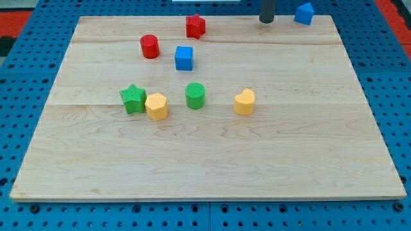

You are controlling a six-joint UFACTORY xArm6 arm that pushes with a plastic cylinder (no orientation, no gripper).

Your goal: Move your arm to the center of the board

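Nearest the frame's bottom: yellow heart, yellow hexagon, green star, green cylinder. Top edge: my tip, beside blue block. No jaws, just a rod. Board centre near green cylinder and yellow heart; risk of knocking either on approach.

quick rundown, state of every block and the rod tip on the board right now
my tip: top edge, left of blue block, not touching
blue block: top right, alone
red star: alone
red cylinder: upright
blue cube: alone
green star: touching yellow block
yellow block
green cylinder: upright
yellow heart: alone
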